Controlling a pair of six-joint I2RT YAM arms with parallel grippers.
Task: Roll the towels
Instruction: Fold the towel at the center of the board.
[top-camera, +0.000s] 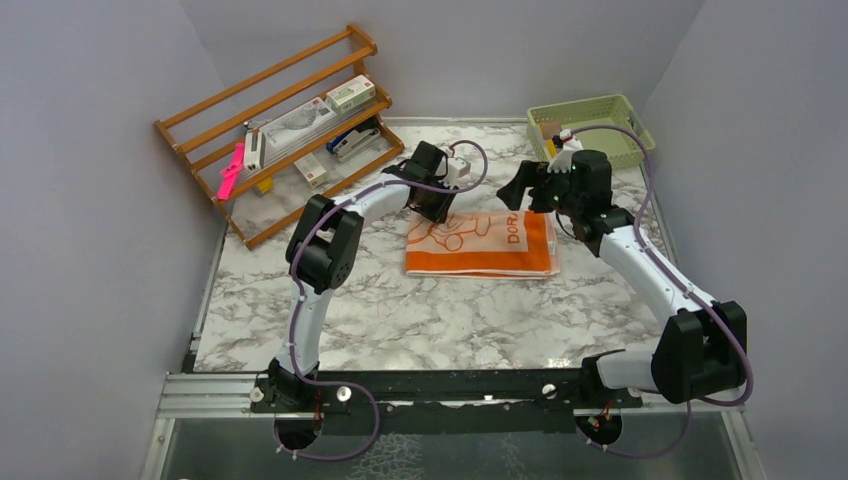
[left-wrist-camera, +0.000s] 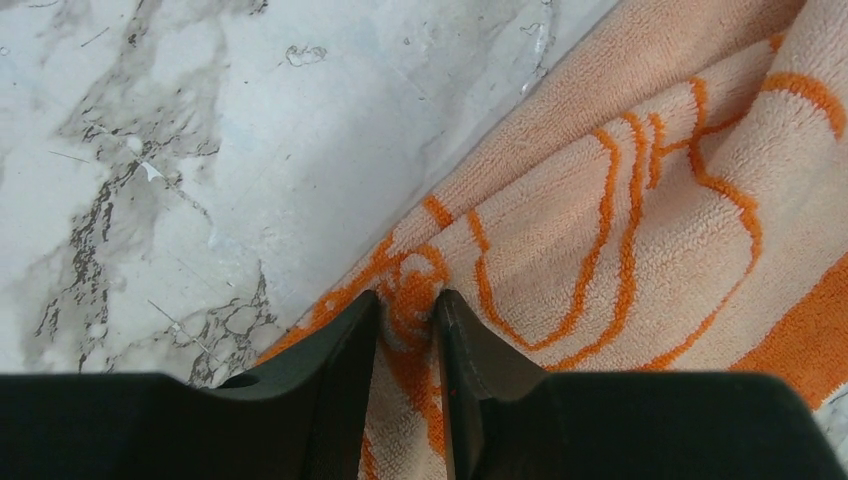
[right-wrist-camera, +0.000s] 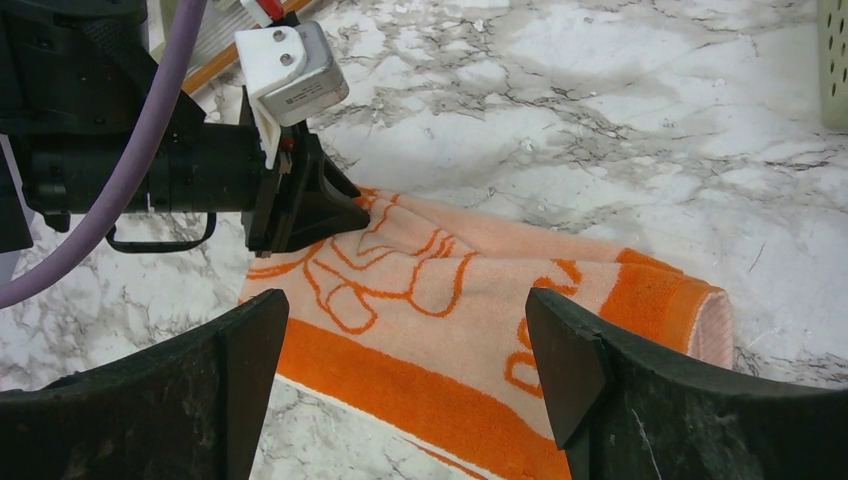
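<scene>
The orange towel (top-camera: 480, 245) lies folded flat mid-desk (top-camera: 400, 310); the left end effector (left-wrist-camera: 408, 308) is clenched on its 10 o'clock corner, seemingly to start a roll; the right end effector (right-wrist-camera: 405, 305) hovers released near its 2 o'clock corner, likely to assist.

Top camera: high behind me, looking down over the whole table (top-camera: 400, 320). Left wrist camera: pointing down, very close on the towel (left-wrist-camera: 650, 200), its far left corner. Right wrist camera: farther back, facing left, same corner.
</scene>
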